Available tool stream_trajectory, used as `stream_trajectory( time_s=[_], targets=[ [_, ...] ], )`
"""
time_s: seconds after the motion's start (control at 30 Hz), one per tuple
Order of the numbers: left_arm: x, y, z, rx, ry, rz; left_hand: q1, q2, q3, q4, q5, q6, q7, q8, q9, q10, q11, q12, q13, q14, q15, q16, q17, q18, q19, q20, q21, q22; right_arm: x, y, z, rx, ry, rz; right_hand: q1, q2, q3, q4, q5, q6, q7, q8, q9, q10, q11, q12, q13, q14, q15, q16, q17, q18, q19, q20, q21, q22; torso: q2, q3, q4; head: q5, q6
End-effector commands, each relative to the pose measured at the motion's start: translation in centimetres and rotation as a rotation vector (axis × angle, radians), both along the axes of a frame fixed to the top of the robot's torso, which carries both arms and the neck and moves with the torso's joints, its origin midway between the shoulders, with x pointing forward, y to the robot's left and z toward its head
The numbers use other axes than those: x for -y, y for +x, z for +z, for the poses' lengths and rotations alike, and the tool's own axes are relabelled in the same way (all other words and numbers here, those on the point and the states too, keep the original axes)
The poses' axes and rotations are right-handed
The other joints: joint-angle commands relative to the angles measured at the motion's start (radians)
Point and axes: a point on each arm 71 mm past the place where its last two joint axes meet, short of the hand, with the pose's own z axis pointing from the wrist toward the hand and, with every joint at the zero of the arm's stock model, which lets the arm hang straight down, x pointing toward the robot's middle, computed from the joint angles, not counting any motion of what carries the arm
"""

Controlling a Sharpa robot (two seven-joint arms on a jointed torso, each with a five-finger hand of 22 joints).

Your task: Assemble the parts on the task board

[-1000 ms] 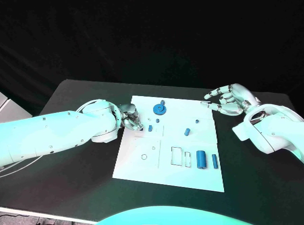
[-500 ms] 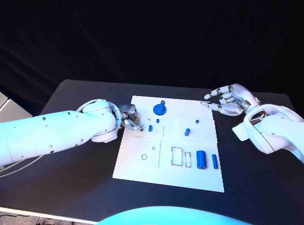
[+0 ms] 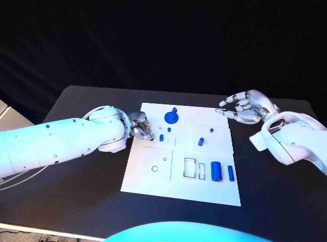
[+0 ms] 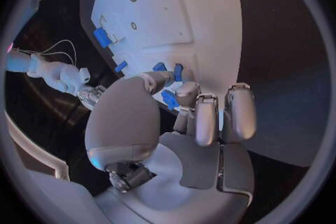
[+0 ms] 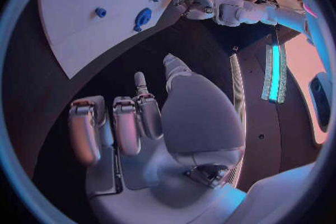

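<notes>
- The left hand (image 3: pixel 140 127) sits at the left edge of the board (image 3: pixel 207 189), fingers curled in over its upper left part.
- In the left wrist view its fingertips (image 4: pixel 183 91) close round a small blue part (image 4: pixel 170 99), pinched well above the board's surface.
- Another small part (image 3: pixel 161 137) stands on the board just beside that hand.
- The board lies flat in the middle of the black bench (image 3: pixel 76 201), long side running away from the robot.
- A round blue disc (image 3: pixel 171 118) lies near the board's far edge, right of the left hand.
- A small peg (image 3: pixel 201 141) stands near the board's middle, with a tiny part (image 3: pixel 210 131) just beyond it.
- Two rectangular outlines (image 3: pixel 190 168) are marked on the near half of the board.
- A thick cylinder (image 3: pixel 217 172) and a slimmer one (image 3: pixel 230 173) lie side by side right of the outlines, close but apart.
- The right hand (image 3: pixel 245 107) hovers over the bench off the board's far right corner, fingers curled toward the thumb and holding nothing.
</notes>
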Motion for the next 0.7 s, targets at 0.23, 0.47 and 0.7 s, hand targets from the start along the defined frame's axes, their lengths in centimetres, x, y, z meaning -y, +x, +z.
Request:
stream_trajectory(
  time_s=[0.23, 0.47, 0.7],
  targets=[
    [0.69, -0.33, -1.0, -0.105, 0.023, -0.041, 0.001, 0.004, 0.182, -0.179, 0.001, 0.012, -0.006, 0.002, -0.003, 0.007, 0.003, 0.003, 0.007, 0.069, -0.004, 0.004, 0.109, -0.016, -0.006, -0.002, -0.005, -0.003, -0.21, -0.08, 0.01, 0.005, -0.006, 0.021, -0.001, 0.015, -0.009, -0.002, 0.006, -0.006, -0.002, 0.005, -0.003, -0.003, -0.002, 0.0, 0.147, 0.097, -0.004, -0.004, 0.236, -0.001, 0.094, -0.004, -0.006, 0.249, 0.0, 0.0007, -0.001, -0.002, -0.002],
    [0.89, -0.16, -1.15, -0.123, 0.043, -0.055, 0.004, 0.0, 0.183, -0.185, 0.001, 0.013, -0.007, 0.0, -0.004, 0.007, 0.002, 0.002, 0.006, 0.069, -0.004, 0.005, 0.111, -0.016, -0.007, -0.002, -0.005, -0.004, -0.23, -0.09, 0.01, 0.005, -0.006, 0.022, -0.001, 0.015, -0.009, -0.002, 0.006, -0.006, -0.002, 0.005, -0.003, -0.003, -0.002, 0.0, 0.147, 0.097, -0.004, -0.004, 0.236, -0.001, 0.094, -0.004, -0.006, 0.249, 0.001, 0.0009, -0.0013, -0.003, -0.003],
    [0.91, 0.12, -1.1, -0.11, 0.048, -0.047, 0.006, -0.001, 0.184, -0.188, 0.001, 0.013, -0.007, 0.0, -0.004, 0.007, 0.002, 0.001, 0.006, 0.069, -0.004, 0.005, 0.111, -0.016, -0.007, -0.002, -0.005, -0.003, -0.26, -0.11, 0.02, 0.005, -0.005, 0.022, -0.001, 0.015, -0.009, -0.002, 0.006, -0.006, -0.002, 0.005, -0.003, -0.003, -0.002, 0.0, 0.147, 0.097, -0.004, -0.004, 0.236, -0.001, 0.094, -0.004, -0.006, 0.249, 0.0, 0.0004, 0.0001, -0.007, -0.001]
  ],
)
